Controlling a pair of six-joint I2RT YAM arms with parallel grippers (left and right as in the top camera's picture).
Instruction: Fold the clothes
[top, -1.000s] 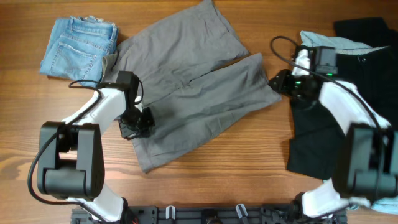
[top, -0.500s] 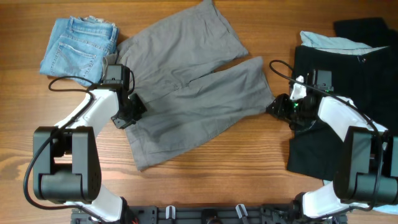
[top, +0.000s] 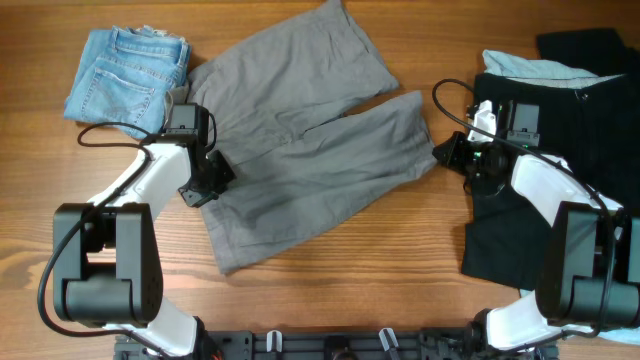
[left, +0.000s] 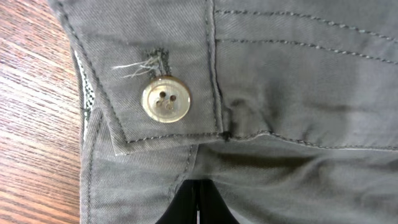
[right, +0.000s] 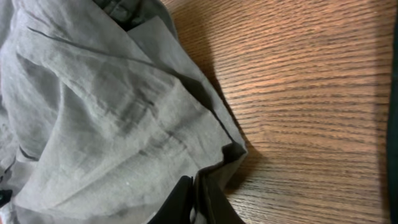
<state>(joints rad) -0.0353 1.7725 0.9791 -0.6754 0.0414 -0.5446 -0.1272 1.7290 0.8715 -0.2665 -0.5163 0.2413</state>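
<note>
The shorts (top: 300, 150) lie spread on the counter (top: 380, 270), waistband toward the left arm and legs toward the right. The left hand (top: 203, 186) is clenched on the waistband edge just below the button (left: 165, 99). The right hand (top: 447, 155) is clenched on the hem corner of the leg nearer the robot.

Both bites look thin, so a lift could let the cloth slip free, most likely at the hem corner. Uneven travel of the two hands would skew the fold or drag the shorts onto the black shorts (top: 600, 110) beside the right arm.

Each wrist view shows only fingertips, so how much cloth sits between them is hard to judge. The black shorts run off the right edge, partly under the arm.
</note>
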